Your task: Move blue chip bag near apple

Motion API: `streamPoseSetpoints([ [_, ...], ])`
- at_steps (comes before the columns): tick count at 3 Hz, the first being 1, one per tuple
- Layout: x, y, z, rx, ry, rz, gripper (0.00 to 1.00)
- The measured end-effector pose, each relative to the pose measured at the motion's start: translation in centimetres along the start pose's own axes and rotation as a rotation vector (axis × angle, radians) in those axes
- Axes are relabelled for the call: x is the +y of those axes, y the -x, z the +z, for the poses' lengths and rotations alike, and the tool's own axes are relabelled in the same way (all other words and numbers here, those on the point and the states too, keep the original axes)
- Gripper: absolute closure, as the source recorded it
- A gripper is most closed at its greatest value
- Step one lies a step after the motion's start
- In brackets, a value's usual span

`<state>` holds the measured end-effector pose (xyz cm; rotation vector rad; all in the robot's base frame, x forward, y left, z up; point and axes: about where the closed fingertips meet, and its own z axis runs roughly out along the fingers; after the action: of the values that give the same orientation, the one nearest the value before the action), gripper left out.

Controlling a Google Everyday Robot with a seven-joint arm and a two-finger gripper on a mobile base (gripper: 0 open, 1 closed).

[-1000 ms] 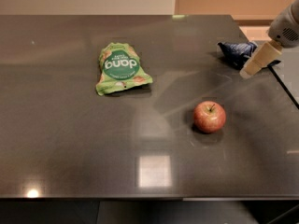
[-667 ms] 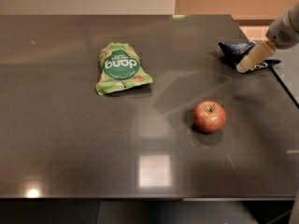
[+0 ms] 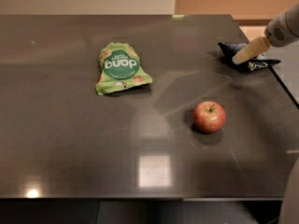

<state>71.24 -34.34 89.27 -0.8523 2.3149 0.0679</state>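
The blue chip bag (image 3: 252, 63) is a crumpled dark navy bag lying at the far right edge of the dark table (image 3: 70, 139). The red apple (image 3: 209, 116) stands upright in front of it and to the left, well apart from it. My gripper (image 3: 240, 57) reaches in from the upper right and points down-left. Its beige tip lies over the left part of the bag and hides some of it. I cannot tell whether it touches the bag.
A flat green "dang" bag (image 3: 119, 67) lies at the middle left of the table. The table's right edge (image 3: 285, 85) runs just beside the blue bag. The arm's grey housing (image 3: 286, 27) is at the upper right.
My gripper has moved left and a little farther back, from the right end of the blue bag to over its left part. The bag and the apple have not moved.
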Motion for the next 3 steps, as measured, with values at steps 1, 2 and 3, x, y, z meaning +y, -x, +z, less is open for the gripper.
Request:
streamPoseSetpoints([
  [1, -1.4, 0.7, 1.1, -0.043, -0.034, 0.097, 0.0],
  [2, -2.2, 0.9, 2.4, -0.067, -0.048, 0.185, 0.0],
  [3, -2.2, 0.6, 3.5, -0.063, -0.041, 0.245, 0.0],
])
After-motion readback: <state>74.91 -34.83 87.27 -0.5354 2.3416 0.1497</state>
